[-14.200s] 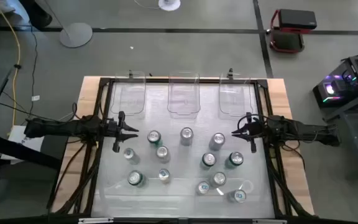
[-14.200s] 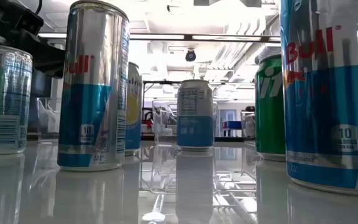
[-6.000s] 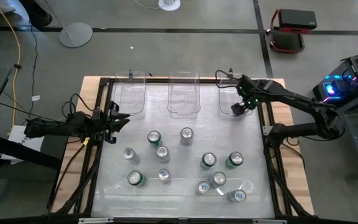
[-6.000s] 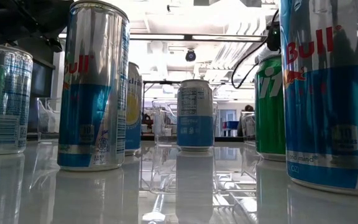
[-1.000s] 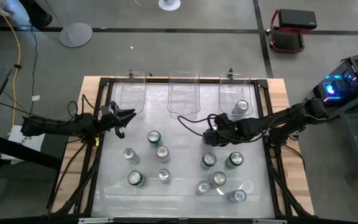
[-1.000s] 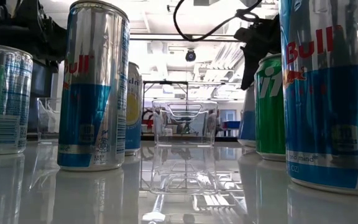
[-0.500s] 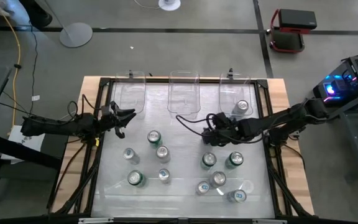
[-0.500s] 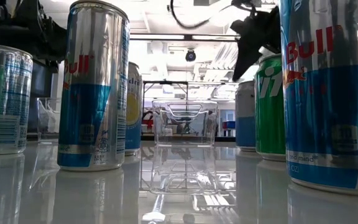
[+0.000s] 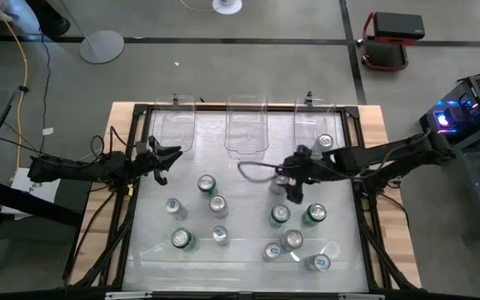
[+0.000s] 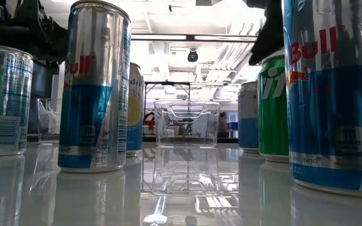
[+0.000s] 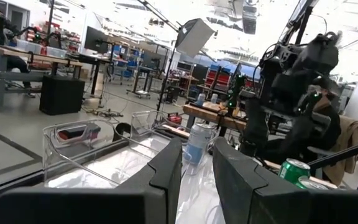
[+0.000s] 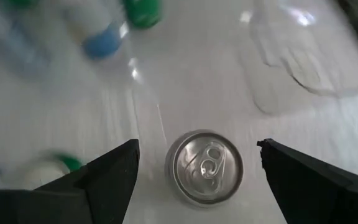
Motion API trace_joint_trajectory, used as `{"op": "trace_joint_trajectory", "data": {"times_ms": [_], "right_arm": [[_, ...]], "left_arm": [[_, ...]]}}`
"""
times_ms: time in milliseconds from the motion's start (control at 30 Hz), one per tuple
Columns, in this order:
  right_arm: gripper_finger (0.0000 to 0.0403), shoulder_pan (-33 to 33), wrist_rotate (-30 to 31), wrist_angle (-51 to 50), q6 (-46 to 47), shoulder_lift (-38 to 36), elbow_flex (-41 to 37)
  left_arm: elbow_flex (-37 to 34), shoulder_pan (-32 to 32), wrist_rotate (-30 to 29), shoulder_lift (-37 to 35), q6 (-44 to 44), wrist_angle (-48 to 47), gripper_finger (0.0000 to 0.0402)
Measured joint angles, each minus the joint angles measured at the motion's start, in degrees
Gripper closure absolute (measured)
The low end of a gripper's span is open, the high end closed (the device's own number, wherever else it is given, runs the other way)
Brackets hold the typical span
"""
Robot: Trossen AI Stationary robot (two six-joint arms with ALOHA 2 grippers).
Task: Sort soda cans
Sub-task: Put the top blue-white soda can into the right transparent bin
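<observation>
The right gripper (image 9: 293,190) hung wide open over a silver can (image 12: 206,165) — holding nothing. More soda cans (image 9: 279,214) stood nearby, and one can (image 9: 324,142) sat in the right bin (image 9: 307,125). The left gripper (image 9: 163,164) waited at the table's left side, nearly closed, empty.

The high view looks straight down from well above, taking in the whole table (image 9: 373,125), both arms and the floor around. The low view sits at tabletop level, very near the closest soda cans (image 10: 96,88), facing level toward the clear bins (image 10: 186,123) and the room. The left wrist view looks forward between its own fingers (image 11: 166,177), across the table. The right wrist view looks steeply down; a silver can top (image 12: 207,163) lies between its fingers (image 12: 114,171). All views share the tabletop.
</observation>
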Motion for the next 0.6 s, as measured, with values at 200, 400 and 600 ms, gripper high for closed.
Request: {"op": "trace_joint_trajectory", "data": {"times_ms": [200, 400, 600], "right_arm": [[0.0082, -5.61, -8.36, 1.42, -18.05, 2.68, -0.02], [0.0082, -9.95, -17.79, 1.29, -23.29, 8.16, -0.02], [0.0082, -10.70, -18.81, 1.30, -25.17, 12.64, 0.02]], "left_arm": [[0.00, 0.00, -0.07, 0.02, -0.02, 0.00, 0.0323], [0.00, 0.00, -0.15, 0.00, -0.02, 0.02, 0.0323], [0.00, 0.00, -0.15, 0.02, -1.07, 0.02, 0.0323]]}}
